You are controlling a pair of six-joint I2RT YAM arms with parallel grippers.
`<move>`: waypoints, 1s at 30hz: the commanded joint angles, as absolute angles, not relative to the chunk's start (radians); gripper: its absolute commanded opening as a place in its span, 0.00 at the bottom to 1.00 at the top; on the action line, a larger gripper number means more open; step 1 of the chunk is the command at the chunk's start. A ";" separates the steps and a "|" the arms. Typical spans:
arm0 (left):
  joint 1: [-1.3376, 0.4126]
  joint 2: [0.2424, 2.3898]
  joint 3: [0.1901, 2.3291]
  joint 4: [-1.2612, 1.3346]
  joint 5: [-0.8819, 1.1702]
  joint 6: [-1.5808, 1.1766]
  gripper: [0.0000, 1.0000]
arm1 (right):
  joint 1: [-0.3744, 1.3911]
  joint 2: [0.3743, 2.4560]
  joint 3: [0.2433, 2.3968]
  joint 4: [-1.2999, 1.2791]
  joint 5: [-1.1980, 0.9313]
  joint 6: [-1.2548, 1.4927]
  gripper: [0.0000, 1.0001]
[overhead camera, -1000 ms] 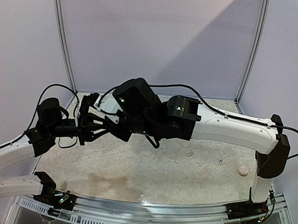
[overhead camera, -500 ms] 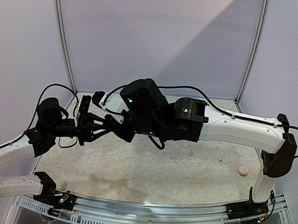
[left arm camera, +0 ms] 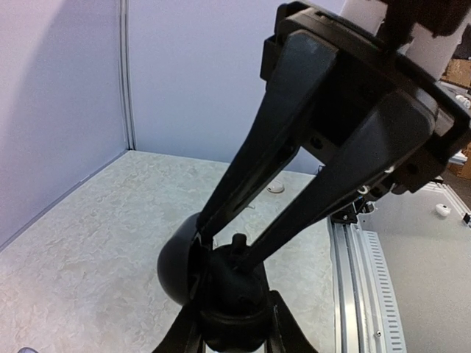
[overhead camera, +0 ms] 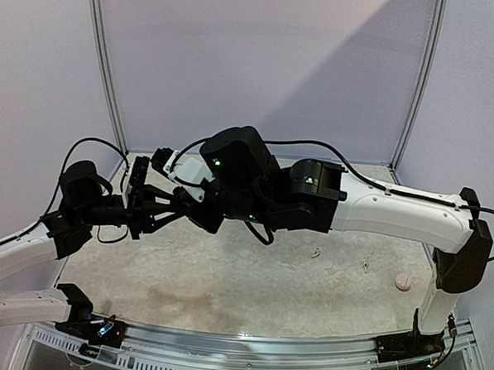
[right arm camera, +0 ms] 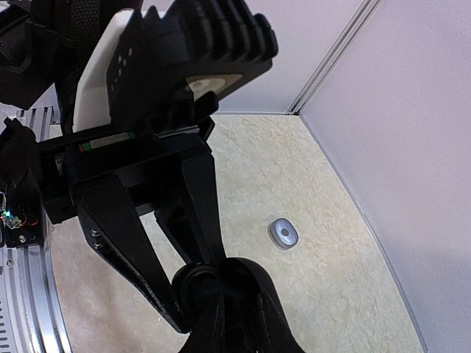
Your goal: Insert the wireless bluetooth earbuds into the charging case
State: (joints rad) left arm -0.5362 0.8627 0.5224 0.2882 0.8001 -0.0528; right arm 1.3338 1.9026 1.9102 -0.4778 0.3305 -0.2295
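Observation:
Both grippers meet in mid-air over the left of the table. My left gripper (overhead camera: 167,215) is shut on a black rounded charging case (left arm camera: 179,266) with its lid swung open; the case also shows in the right wrist view (right arm camera: 188,282). My right gripper (overhead camera: 192,217) reaches into the open case from the right. Its fingers (left arm camera: 294,213) close together on a small black earbud (left arm camera: 239,242) at the case's mouth. In the right wrist view my own fingertips (right arm camera: 254,283) cover the bud.
A small greyish rounded piece (right arm camera: 283,234) lies on the mottled table near the far left wall. A small white round piece (overhead camera: 403,281) lies at the right, near the right arm's base. Two thin bits (overhead camera: 315,254) lie mid-table. Walls enclose the back and sides.
The right arm's elbow and wrist have shifted slightly right and up. Both grippers stay joined at the case, and the left arm has barely moved.

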 commanded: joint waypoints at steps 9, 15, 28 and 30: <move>-0.549 0.843 0.536 0.365 0.788 -0.048 0.00 | 1.331 1.972 1.959 -0.618 0.314 -0.210 0.19; -0.549 0.845 0.532 0.367 0.790 -0.049 0.00 | 1.331 1.944 1.957 -0.631 0.331 -0.222 0.24; -0.549 0.843 0.530 0.356 0.797 -0.042 0.00 | 1.331 1.928 1.959 -0.610 0.287 -0.228 0.34; -0.549 0.842 0.528 0.355 0.797 -0.037 0.00 | 1.330 1.912 1.950 -0.599 0.274 -0.227 0.35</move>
